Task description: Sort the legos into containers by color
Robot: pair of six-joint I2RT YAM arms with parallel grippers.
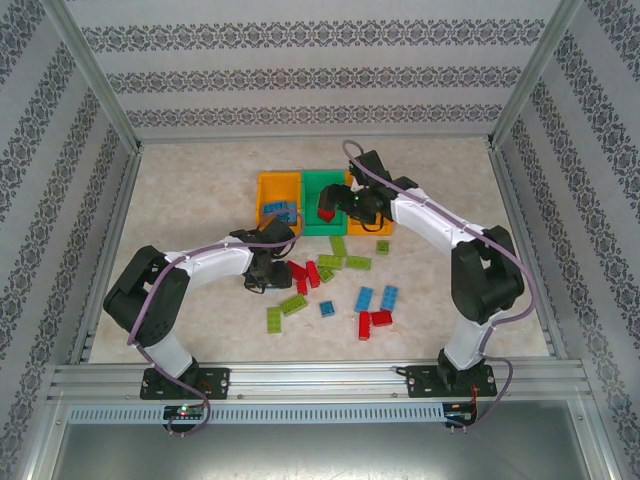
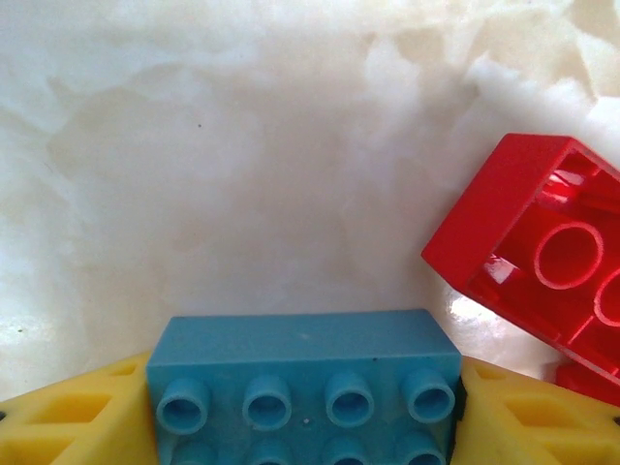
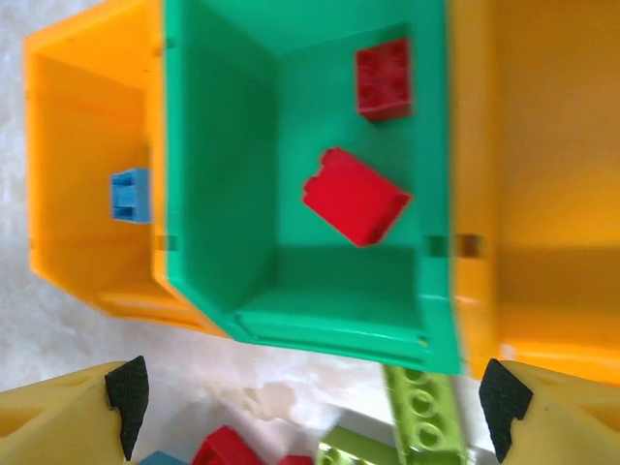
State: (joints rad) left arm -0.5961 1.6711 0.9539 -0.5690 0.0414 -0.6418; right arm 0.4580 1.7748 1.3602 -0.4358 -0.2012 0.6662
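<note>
— Where is the brick relative to the left gripper (image 2: 305, 412)?
— Right between its yellow fingers (image 2: 68, 417). It is a matte blue brick (image 2: 305, 354) with two rows of round studs facing up. Both fingers sit flush against its ends, clamped on it. Just beyond one finger lies a glossy red brick (image 2: 542, 257), tipped so its hollow underside shows. Past the fingertips the table (image 2: 291, 145) is pale and marbled.
— And the right gripper (image 3: 310, 397)?
— Spread wide, holding nothing. Straight ahead of its fingertips sits the green bin (image 3: 223, 194), smooth plastic, holding a tilted red block (image 3: 354, 199) and a darker red block (image 3: 385, 79) with its studs up. An orange bin (image 3: 87, 145) on one side holds blue bricks (image 3: 131, 194); another orange container (image 3: 542, 145) flanks the other side. A lime brick (image 3: 426, 417) lies on the table between the fingers and the green bin's near wall.
</note>
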